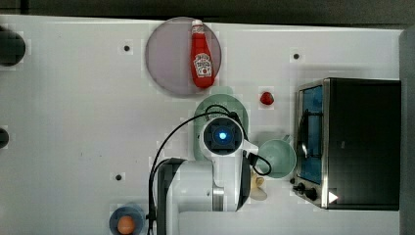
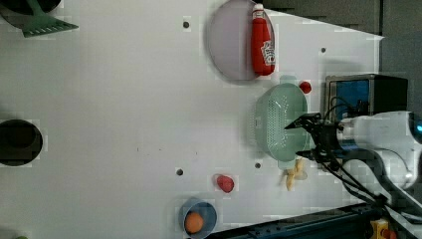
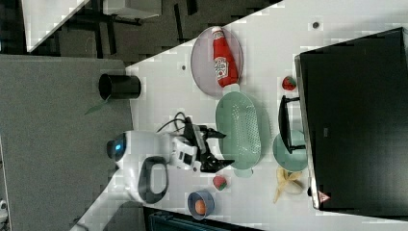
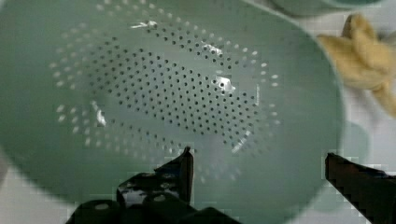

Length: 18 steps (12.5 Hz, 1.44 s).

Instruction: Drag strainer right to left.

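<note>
Strainer (image 2: pixel 281 122): pale mint green, oval, full of tiny holes, sitting on the white table (image 2: pixel 124 99). Placed between the lilac plate (image 2: pixel 229 47) and the green cup (image 1: pixel 277 158), close to the black toaster oven (image 1: pixel 350 142). In the left view, just below the plate, with its top handle close beside the red ketchup bottle (image 2: pixel 262 42) lying on that plate. In the top view, mostly hidden under the robot's wrist, with only the rim (image 1: pixel 220 100) peeking out.

Gripper (image 3: pixel 222 149): black, hanging right over the strainer, fingers spread wide, holding nothing. In the wrist view, one fingertip (image 4: pixel 184 163) above the holey bowl and the other fingertip (image 4: pixel 348 170) out by the rim. The tips do not touch the strainer. In the right view, the spread fingers point at the strainer's edge on the right view's left.

Other things on the table: a yellow banana peel (image 2: pixel 294 174) just beside the strainer's lower end in the left view; a small red strawberry (image 2: pixel 305 87) near its upper end; another strawberry (image 2: pixel 225 183) farther off; a blue bowl (image 2: pixel 198 216) with an orange egg (image 2: pixel 194 222) inside, well apart from the strainer; a green spatula (image 2: pixel 45 22) up in the left view's top left corner.
</note>
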### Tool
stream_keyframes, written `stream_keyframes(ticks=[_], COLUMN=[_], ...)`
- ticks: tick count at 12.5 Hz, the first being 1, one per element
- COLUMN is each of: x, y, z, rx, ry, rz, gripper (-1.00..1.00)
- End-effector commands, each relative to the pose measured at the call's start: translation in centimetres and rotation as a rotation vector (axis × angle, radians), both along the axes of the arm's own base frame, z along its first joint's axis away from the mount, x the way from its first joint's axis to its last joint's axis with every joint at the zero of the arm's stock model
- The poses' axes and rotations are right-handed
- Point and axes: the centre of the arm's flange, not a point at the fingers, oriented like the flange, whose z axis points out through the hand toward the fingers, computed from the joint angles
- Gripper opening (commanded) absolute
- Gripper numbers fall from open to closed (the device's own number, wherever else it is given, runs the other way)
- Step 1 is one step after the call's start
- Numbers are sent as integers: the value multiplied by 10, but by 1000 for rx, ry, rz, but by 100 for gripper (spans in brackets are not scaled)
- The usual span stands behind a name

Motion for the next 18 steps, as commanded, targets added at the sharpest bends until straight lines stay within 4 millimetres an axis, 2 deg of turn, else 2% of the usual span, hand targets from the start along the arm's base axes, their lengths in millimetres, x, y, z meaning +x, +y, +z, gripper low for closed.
stream_keyframes(ticks=[1, 4, 6, 8, 11, 14, 18], x=[22, 23, 22, 20, 20, 19, 18], y=[-10, 2, 11, 14, 24, 47, 84], z=[8, -45, -69, -85, -90, -90, -88], rx=[-25, -32, -27, -25, -17, -5, 16], ry=[-154, -158, -165, -163, -160, -156, -156], rz=[-160, -288, -287, -280, -286, -357, -333], gripper=[100, 100, 100, 100, 100, 100, 100])
